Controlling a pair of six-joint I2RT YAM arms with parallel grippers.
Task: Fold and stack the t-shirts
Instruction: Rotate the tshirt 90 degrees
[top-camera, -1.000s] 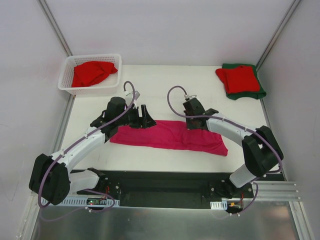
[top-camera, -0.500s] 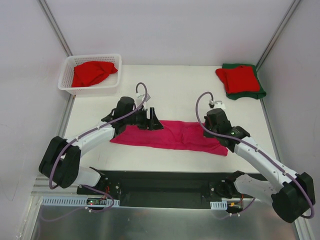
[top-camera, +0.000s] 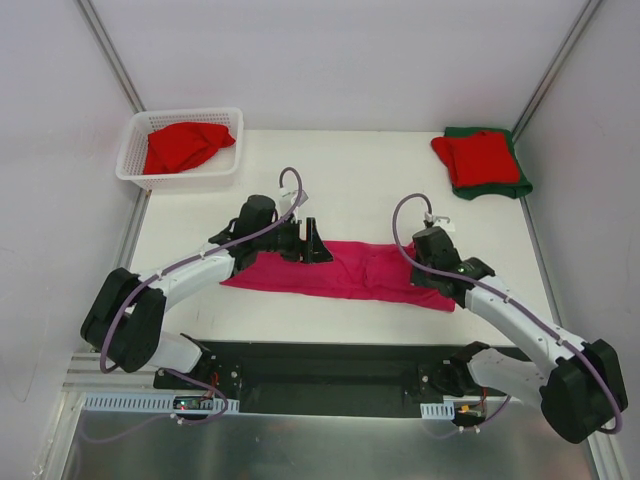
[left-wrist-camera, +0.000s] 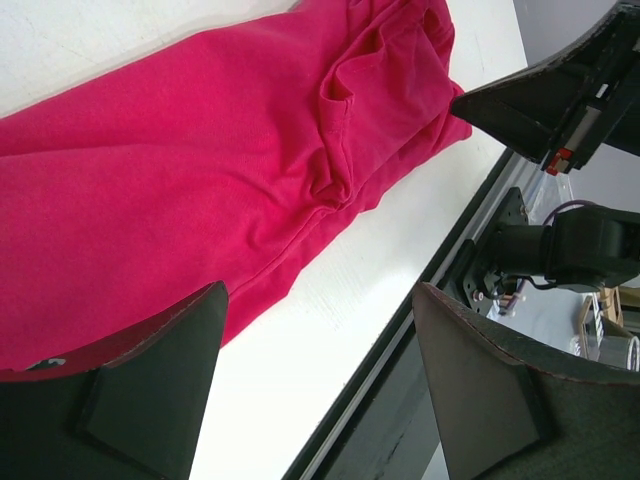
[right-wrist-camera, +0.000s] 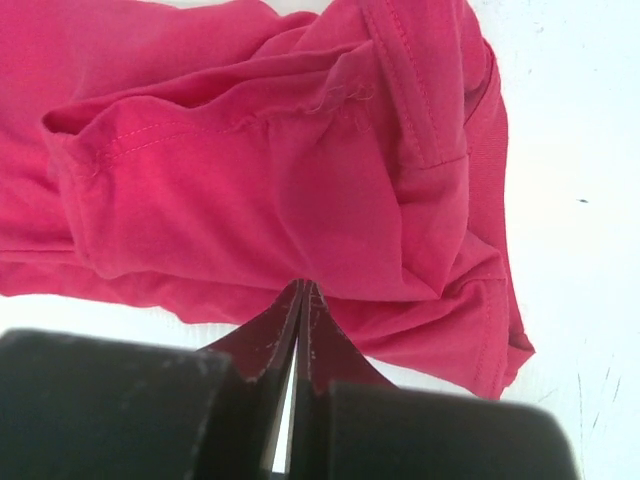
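Note:
A magenta-pink t-shirt (top-camera: 340, 272) lies as a long flat band across the middle of the table, its right end bunched into folds (right-wrist-camera: 300, 170). My left gripper (top-camera: 310, 243) hovers open over the band's upper edge, left of centre. In its wrist view the gripper (left-wrist-camera: 318, 292) has bare table between the fingers and the pink cloth (left-wrist-camera: 200, 170) just beyond. My right gripper (top-camera: 438, 274) is shut at the shirt's right end. There its gripper (right-wrist-camera: 303, 287) has the tips pressed together above the cloth, and no fold shows between them.
A white lattice basket (top-camera: 135, 175) at the back left holds a crumpled red t-shirt (top-camera: 185, 145). At the back right a folded red t-shirt (top-camera: 478, 157) lies on a dark green one (top-camera: 495, 187). A black rail (left-wrist-camera: 440, 300) runs along the table's near edge.
My right arm swung out to the right, and its shut gripper went from right of the shirt's middle to its right end. The left gripper slid a little right along the upper edge.

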